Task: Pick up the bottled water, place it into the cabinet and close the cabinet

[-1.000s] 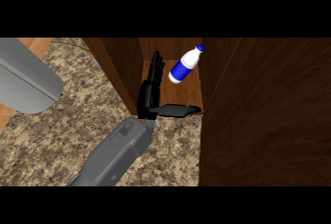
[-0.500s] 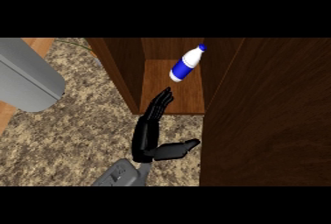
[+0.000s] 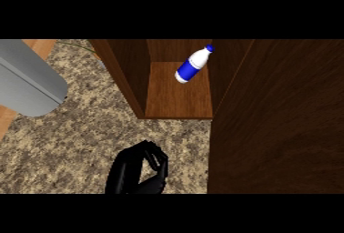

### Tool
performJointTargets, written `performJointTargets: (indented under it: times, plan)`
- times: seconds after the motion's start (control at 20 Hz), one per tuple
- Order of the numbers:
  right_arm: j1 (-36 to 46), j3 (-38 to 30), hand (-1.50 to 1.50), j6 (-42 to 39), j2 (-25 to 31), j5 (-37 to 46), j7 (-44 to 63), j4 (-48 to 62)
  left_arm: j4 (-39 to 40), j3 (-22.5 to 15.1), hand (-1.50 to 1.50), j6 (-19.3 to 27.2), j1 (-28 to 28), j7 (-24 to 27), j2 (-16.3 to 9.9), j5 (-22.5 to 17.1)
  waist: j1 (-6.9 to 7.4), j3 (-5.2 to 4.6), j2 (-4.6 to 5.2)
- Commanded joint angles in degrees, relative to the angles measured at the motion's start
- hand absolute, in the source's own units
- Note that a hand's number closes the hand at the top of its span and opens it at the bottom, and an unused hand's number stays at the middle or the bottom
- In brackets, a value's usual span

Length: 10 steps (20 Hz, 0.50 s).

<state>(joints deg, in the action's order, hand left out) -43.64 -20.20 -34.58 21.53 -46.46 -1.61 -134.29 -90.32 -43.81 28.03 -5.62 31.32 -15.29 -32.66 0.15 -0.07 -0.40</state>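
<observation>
The bottled water (image 3: 191, 65), white with a blue label and blue cap, stands tilted on the shelf inside the wooden cabinet (image 3: 178, 95), its cap leaning toward the right inner wall. Nothing touches it. My left hand (image 3: 134, 169) is low in the head view, over the speckled counter in front of the cabinet's opening and well apart from the bottle. Its fingers are relaxed and slightly bent and hold nothing. The right hand does not show.
A wide dark wooden panel (image 3: 279, 118), apparently the cabinet's door, fills the right side next to my left hand. A big grey rounded shape (image 3: 27, 84), probably a separate object, covers the upper left. Speckled stone counter (image 3: 74, 136) lies between them.
My left hand has drawn back out of the cabinet toward the view's lower edge, and its forearm has left the picture. The bottle stays leaning on the shelf.
</observation>
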Motion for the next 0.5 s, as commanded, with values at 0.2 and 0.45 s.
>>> performJointTargets:
  times: [0.2, 0.45]
  plan:
    - [-1.51, 4.7, 1.5, -2.6, 2.41, 5.62, 5.51, -12.73, -8.34, 2.18, 1.5, -3.74, 8.71, 0.98, -10.65, -0.38, 0.24, -0.08, 0.01]
    - [-2.59, 5.48, 1.5, -6.37, 2.86, 4.27, 4.0, -15.7, -13.17, 8.79, 1.5, -7.79, 12.02, 1.34, -18.63, -3.85, -0.13, -0.16, -0.29]
